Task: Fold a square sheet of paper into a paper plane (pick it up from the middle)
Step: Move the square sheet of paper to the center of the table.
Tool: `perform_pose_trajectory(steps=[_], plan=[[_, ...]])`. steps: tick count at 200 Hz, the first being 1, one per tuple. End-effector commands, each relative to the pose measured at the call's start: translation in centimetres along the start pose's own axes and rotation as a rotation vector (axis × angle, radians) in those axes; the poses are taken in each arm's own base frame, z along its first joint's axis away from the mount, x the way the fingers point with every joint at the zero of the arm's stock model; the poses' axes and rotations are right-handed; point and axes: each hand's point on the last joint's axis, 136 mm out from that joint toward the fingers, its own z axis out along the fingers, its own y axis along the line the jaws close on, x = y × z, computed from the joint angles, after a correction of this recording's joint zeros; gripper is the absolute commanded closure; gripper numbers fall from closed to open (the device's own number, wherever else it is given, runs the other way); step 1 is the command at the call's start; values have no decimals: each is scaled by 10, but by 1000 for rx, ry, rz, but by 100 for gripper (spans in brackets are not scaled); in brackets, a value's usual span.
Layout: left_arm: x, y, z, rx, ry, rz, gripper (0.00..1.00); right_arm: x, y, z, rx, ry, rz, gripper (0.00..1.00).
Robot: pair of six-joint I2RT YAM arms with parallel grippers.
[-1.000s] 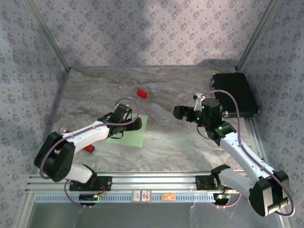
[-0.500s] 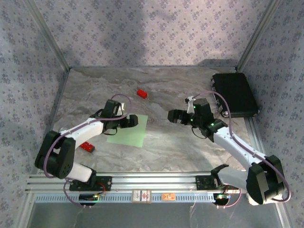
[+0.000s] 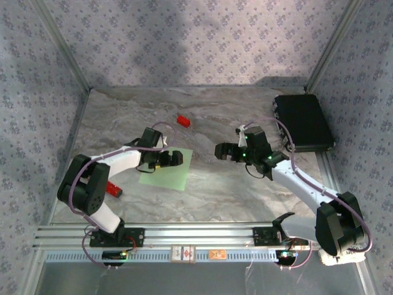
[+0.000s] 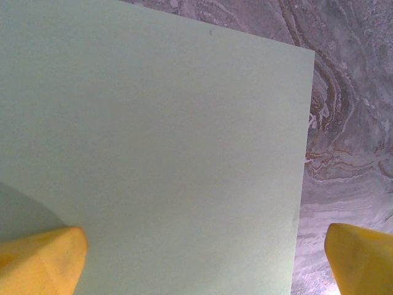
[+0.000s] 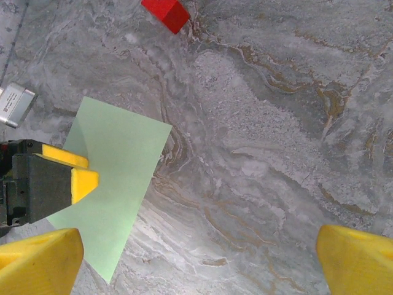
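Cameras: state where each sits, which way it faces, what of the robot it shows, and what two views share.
Top external: above and behind the bases, looking down on the table; both arms, left gripper, right gripper.
Left wrist: on the left arm, facing down at the paper; own yellow fingertips.
Right wrist: on the right arm, facing down at paper, red block and left gripper; own fingertips.
Shared: all three show the paper.
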Motion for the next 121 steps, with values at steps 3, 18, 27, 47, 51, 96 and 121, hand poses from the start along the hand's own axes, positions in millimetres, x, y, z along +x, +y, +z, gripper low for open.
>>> perform_pose_trajectory(steps=[3, 18, 27, 47, 51, 96, 121], plan=[[29, 1, 14, -22, 104, -40, 0, 1, -1, 0, 23, 9, -21, 1], [37, -8, 21, -18, 107, -46, 0, 3, -5, -1, 35, 8, -21, 1], [41, -13, 26, -13, 106, -59, 0, 3, -7, -1, 46, 2, -22, 1], [49, -27, 37, -17, 103, -105, 0, 2, -16, -7, 99, -26, -23, 1], [51, -29, 39, -22, 101, -114, 0, 1, -18, -9, 111, -34, -23, 1], [53, -59, 48, -23, 41, -163, 0, -2, -37, -30, 192, -117, 13, 1], [43, -67, 36, -64, 11, -116, 0, 0, -42, -36, 204, -134, 25, 1]])
